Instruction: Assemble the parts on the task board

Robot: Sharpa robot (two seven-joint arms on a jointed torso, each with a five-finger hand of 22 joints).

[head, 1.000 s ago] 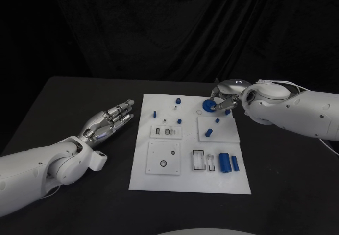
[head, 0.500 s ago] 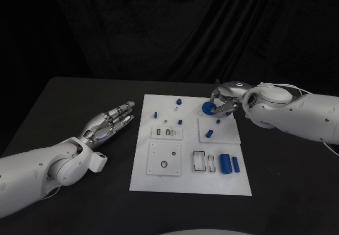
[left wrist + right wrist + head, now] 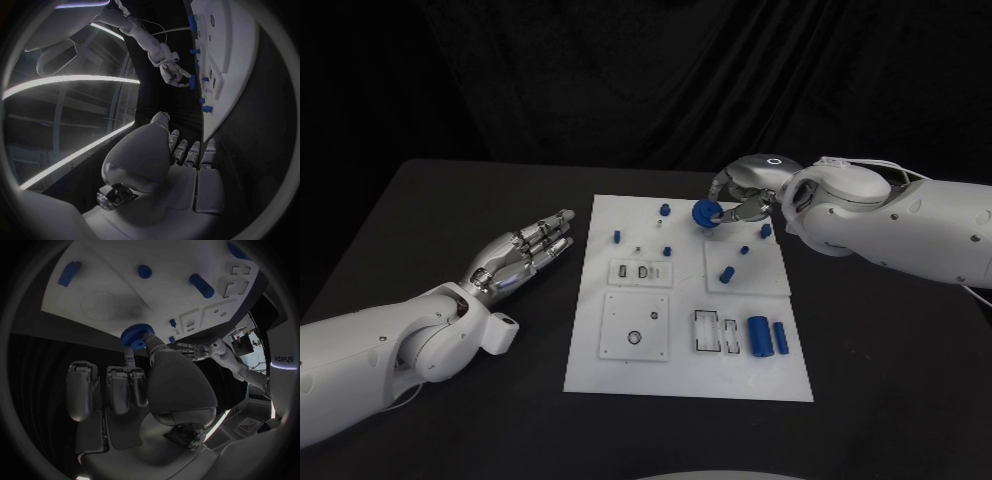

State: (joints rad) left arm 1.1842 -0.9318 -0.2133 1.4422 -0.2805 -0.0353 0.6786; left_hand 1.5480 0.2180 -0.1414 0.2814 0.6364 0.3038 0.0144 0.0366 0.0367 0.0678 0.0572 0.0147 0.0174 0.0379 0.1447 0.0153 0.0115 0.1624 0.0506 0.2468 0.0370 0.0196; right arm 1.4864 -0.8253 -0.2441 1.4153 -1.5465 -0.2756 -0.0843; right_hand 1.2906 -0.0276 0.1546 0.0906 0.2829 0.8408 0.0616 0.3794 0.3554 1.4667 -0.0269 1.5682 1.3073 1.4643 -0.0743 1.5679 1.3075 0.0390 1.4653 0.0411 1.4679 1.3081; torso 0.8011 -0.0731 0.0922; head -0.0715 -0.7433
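The white task board (image 3: 687,375) lies in the middle of the black table. My right hand (image 3: 737,203) hovers over the board's far edge and pinches a blue toothed gear (image 3: 705,213) (image 3: 135,334) between thumb and a finger. The gear hangs above the board, near a small blue peg (image 3: 666,209). More blue parts stand on the board: short pegs (image 3: 728,270) on a raised square, a thick cylinder (image 3: 757,333) and a slimmer one (image 3: 779,335) near the front right. My left hand (image 3: 522,251) is held above the table left of the board, fingers straight and apart, holding nothing.
Raised white plates with slots and holes (image 3: 635,322) cover the board's left and middle. Black table (image 3: 444,200) surrounds the board, with a dark curtain behind. In the left wrist view the board's edge (image 3: 209,120) runs beside my left fingers (image 3: 190,152).
My right hand has carried the gear leftwards and up from the board's far right part, behind the raised square. The left hand has stayed put.
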